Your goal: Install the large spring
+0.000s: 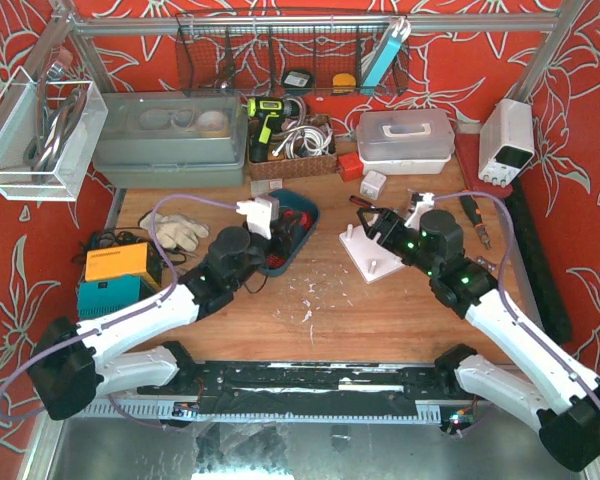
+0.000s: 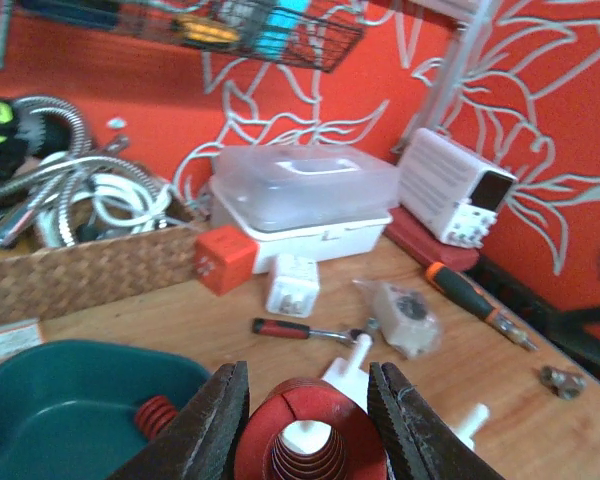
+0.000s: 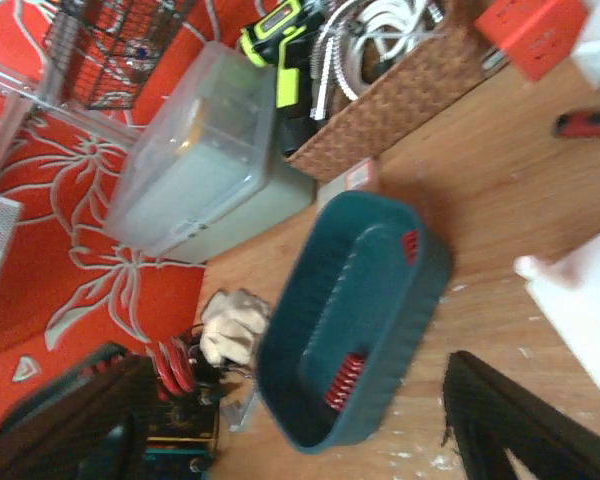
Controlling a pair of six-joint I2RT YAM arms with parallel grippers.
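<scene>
My left gripper (image 2: 308,400) is shut on the large red spring (image 2: 342,408), with one jaw against each side of the coil. It holds the spring above the teal basket (image 2: 60,400), end-on toward the white peg plate (image 2: 358,352). In the top view the left gripper (image 1: 283,238) is over the basket's (image 1: 305,208) right part. A smaller red spring (image 3: 342,380) lies inside the basket (image 3: 380,330). My right gripper (image 3: 300,400) is open and empty, and in the top view it (image 1: 375,225) hovers at the peg plate (image 1: 370,258).
A woven basket (image 1: 290,160) of hoses, a clear lidded box (image 1: 405,135) and a white power supply (image 1: 505,140) stand at the back. A ratchet (image 2: 300,330), a screwdriver (image 2: 475,300), an orange box (image 2: 223,258) and a bagged part (image 2: 405,315) lie near the plate. Gloves (image 1: 175,232) lie left.
</scene>
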